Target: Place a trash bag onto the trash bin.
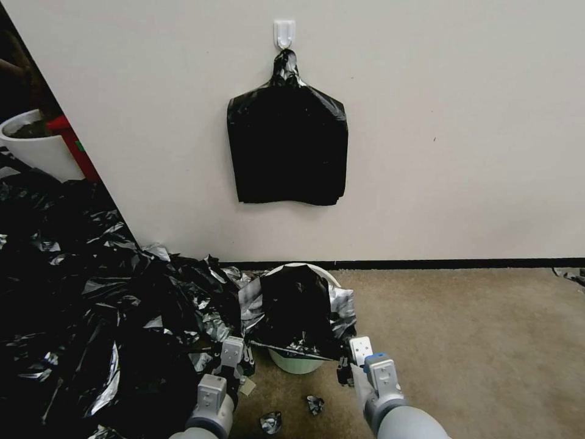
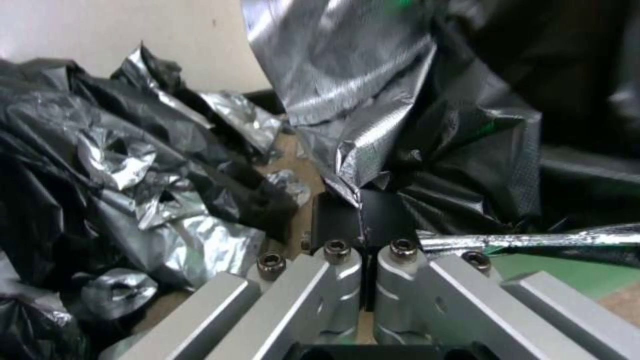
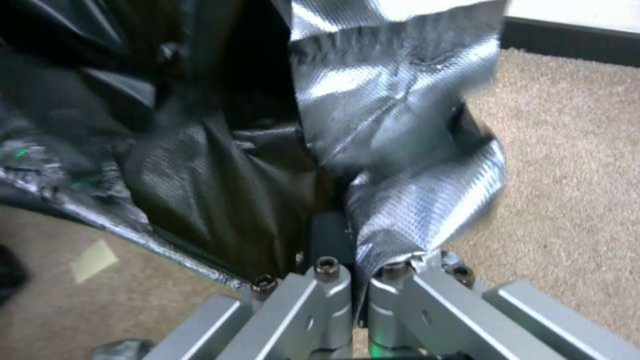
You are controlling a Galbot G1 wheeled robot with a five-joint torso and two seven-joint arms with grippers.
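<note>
The trash bin (image 1: 297, 364), a small pale round bucket, stands on the carpet by the wall, its rim (image 1: 314, 268) peeking out behind. The trash bag (image 1: 298, 311), thin glossy black plastic, is draped over the bin's top and hangs down its front. My left gripper (image 1: 244, 363) is at the bag's lower left edge and is shut on the trash bag (image 2: 373, 165), pinched between the black pads. At the lower right edge, my right gripper (image 1: 345, 368) is shut on a fold of the trash bag (image 3: 400, 210). The bin's side (image 2: 567, 272) shows under the bag's hem.
A flat black bundle (image 1: 286, 146) hangs from a wall hook above. A big heap of black plastic (image 1: 91, 317) fills the floor to the left, beside a white planter pot (image 1: 33, 149). Small black scraps (image 1: 271, 421) lie on the carpet. Bare carpet (image 1: 475, 341) stretches to the right.
</note>
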